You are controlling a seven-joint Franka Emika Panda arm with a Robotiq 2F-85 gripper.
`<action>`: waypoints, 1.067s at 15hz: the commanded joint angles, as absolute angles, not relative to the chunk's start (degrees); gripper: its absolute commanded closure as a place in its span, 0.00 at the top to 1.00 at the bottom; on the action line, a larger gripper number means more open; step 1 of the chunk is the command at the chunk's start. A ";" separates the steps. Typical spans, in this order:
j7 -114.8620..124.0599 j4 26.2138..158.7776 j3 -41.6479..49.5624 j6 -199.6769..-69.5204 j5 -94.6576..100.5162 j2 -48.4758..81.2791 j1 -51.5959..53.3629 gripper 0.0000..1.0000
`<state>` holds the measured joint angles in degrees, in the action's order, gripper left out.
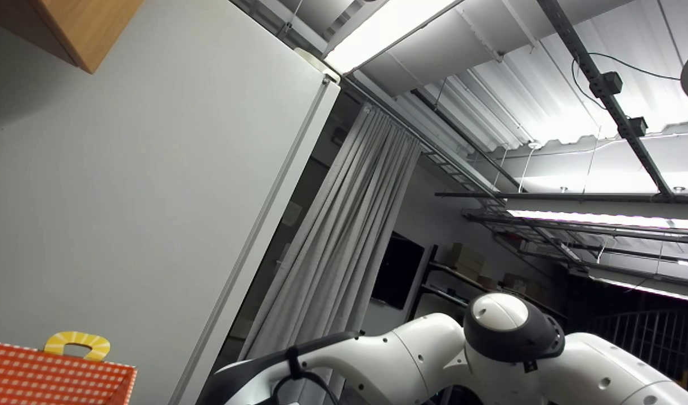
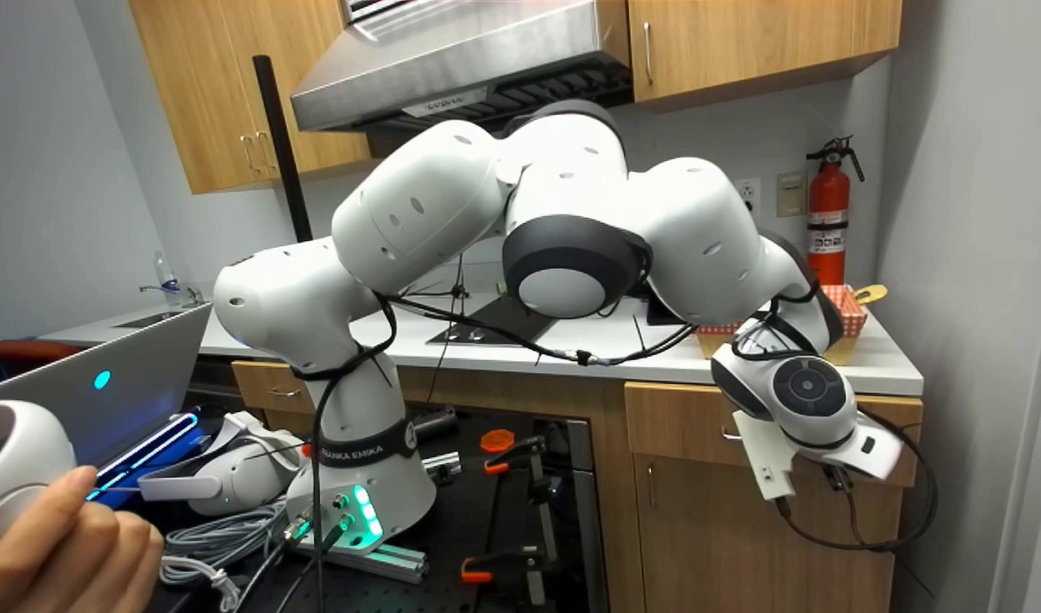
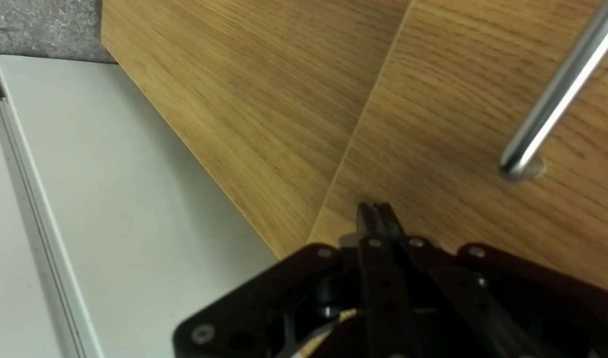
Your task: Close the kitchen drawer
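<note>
The wooden drawer front (image 2: 673, 417) sits under the white counter in an exterior view, partly hidden by the robot's wrist. It looks near flush with the cabinet, but I cannot tell whether a small gap is left. In the wrist view, the drawer front (image 3: 458, 109) fills the right side, with its silver bar handle (image 3: 557, 94) at the upper right. My gripper (image 3: 375, 206) is shut and empty. Its tips are at or very near the drawer front, beside the seam with the lower door; contact cannot be told. In both exterior views the fingers are hidden or out of view.
The lower cabinet door (image 3: 244, 99) lies beside the drawer, with a pale wall (image 3: 134, 199) past it. A red checked box (image 2: 848, 306) and a fire extinguisher (image 2: 828, 221) stand above on the counter (image 2: 890, 358). A cable (image 2: 933, 477) loops at the wrist.
</note>
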<state>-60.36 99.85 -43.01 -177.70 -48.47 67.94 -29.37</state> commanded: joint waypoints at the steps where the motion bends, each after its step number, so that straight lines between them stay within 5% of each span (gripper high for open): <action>1: -61.60 97.94 -43.86 -176.14 -47.41 69.32 -29.29 0.00; 16: -48.29 103.54 -33.32 -174.23 -22.71 64.10 -31.50 0.00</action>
